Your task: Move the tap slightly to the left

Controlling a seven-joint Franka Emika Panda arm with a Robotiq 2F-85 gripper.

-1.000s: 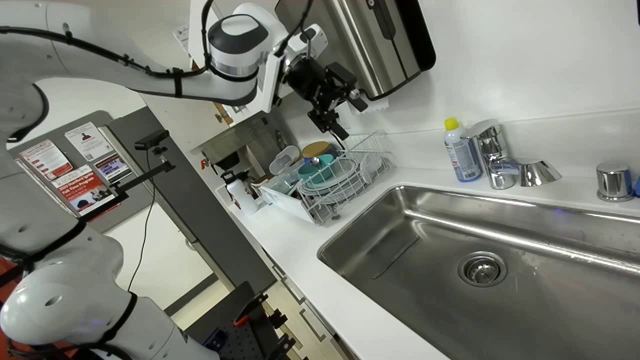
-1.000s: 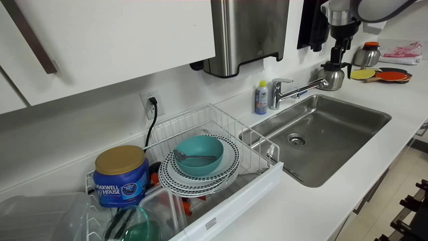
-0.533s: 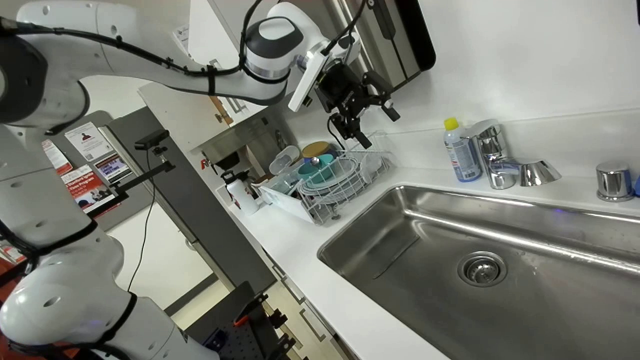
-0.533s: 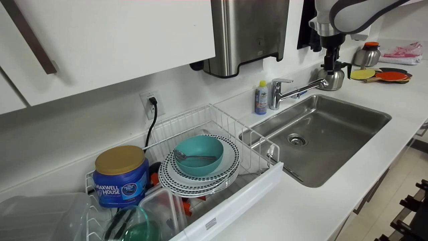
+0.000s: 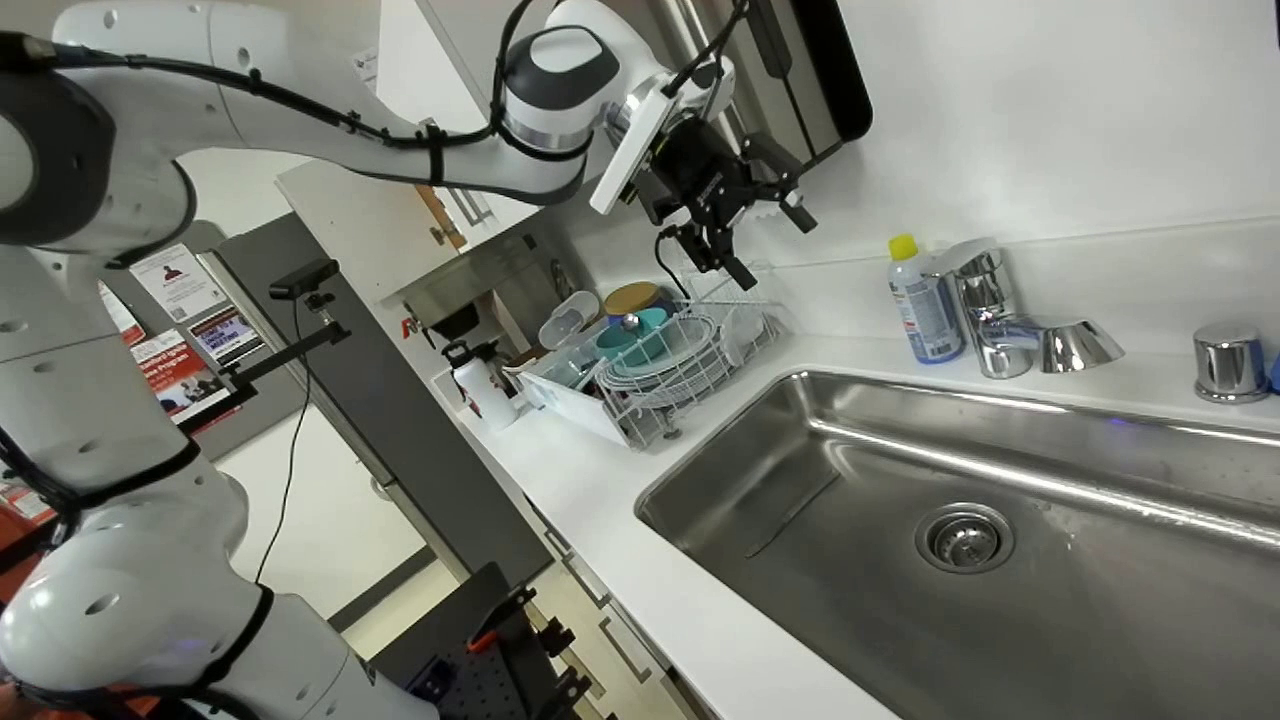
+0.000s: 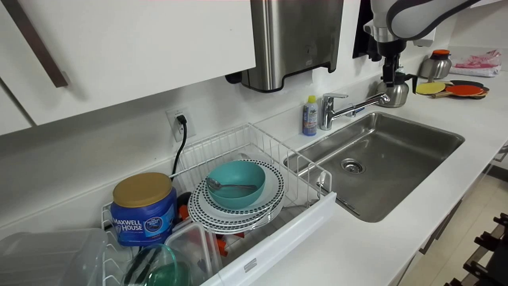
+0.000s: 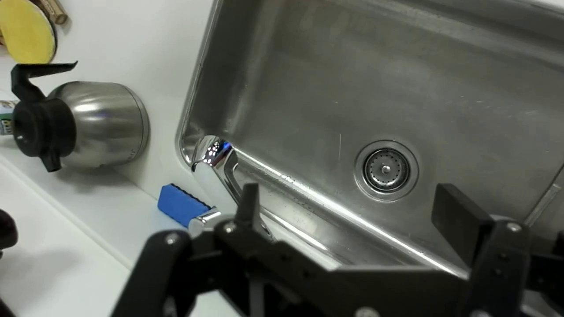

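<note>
The chrome tap stands at the back rim of the sink, with an upright base, a lever on top and a slim spout. In an exterior view the tap shows its spout reaching along the sink's back edge toward a steel jug. My gripper is open and empty in the air, higher than the tap and apart from it. In an exterior view the gripper appears above the spout's end. In the wrist view the gripper has its fingers wide apart; the tap's spout shows beyond the left finger, which hides the tap's base.
A bluish bottle with a yellow cap stands right beside the tap. A chrome knob, a blue sponge and the steel jug are along the back. A dish rack and a wall dispenser are nearby.
The arm and gripper have moved across toward the tap, rightward in an exterior view and leftward in another, slowing lately. The gripper stays open. The tap has not moved.
</note>
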